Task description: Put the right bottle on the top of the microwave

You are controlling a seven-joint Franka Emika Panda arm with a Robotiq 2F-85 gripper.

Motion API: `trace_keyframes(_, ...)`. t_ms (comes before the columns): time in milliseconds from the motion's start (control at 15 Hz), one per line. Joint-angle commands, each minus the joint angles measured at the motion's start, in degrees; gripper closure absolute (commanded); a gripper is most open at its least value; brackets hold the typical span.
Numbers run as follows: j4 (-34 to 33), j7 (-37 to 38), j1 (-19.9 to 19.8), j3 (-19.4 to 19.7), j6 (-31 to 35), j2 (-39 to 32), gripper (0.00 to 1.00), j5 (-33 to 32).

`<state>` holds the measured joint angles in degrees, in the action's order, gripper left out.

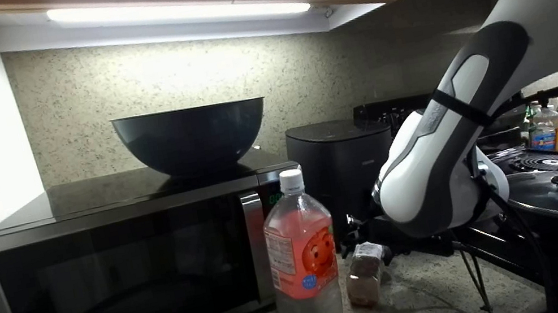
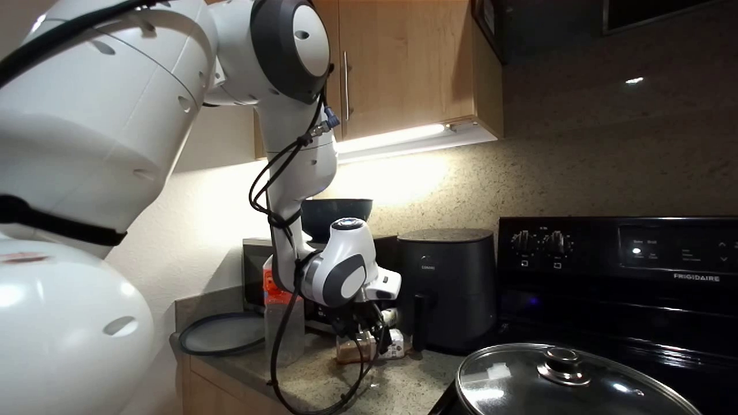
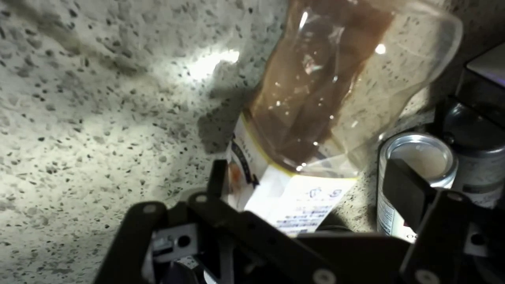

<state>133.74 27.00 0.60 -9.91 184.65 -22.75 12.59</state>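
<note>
Wrist view: bottle (image 3: 311,114) lies diagonally, base upper right.

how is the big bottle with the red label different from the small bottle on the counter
Pose: the big bottle stands upright; the small bottle lies on its side.
Label: the big bottle has a red label, the small bottle a white label with a yellow edge.
Contents: the small bottle holds brownish liquid; the big bottle looks colourless below its label.
Both are see-through.
</note>
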Motion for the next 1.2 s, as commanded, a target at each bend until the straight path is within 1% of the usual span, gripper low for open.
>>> trace_keyframes(0,-0.08,-1.91,1.43,1.52,-1.00,-0.16,0.00,3.06)
trace_keyframes(333,-0.06,-1.33,2.73,4.50,-1.74,-1.38,0.00,4.25)
trace_keyframes(400,-0.10,-1.23,3.04,5.03,-1.85,-1.60,0.25,4.41)
trace_keyframes(467,-0.23,-1.40,2.98,5.19,-2.11,-1.87,0.27,4.47)
trace_keyframes(533,-0.31,-1.33,3.10,5.43,-2.28,-2.05,0.33,4.65)
trace_keyframes(600,-0.39,-1.31,3.15,5.55,-2.31,-2.22,0.41,4.77)
trace_keyframes(667,-0.41,-1.29,3.26,5.75,-2.38,-2.20,0.47,4.84)
trace_keyframes(800,-0.25,-1.34,4.24,6.85,-2.35,-1.90,0.58,4.65)
trace_keyframes(867,0.01,-1.45,5.00,7.42,-2.24,-1.44,0.62,4.42)
trace_keyframes(1000,1.04,-1.58,8.67,10.55,-1.64,0.04,0.63,3.64)
trace_keyframes(1067,1.61,0.09,11.01,12.85,-1.34,0.81,0.66,1.44)
trace_keyframes(1133,2.39,-0.13,13.96,15.29,-0.82,2.00,0.70,0.75)
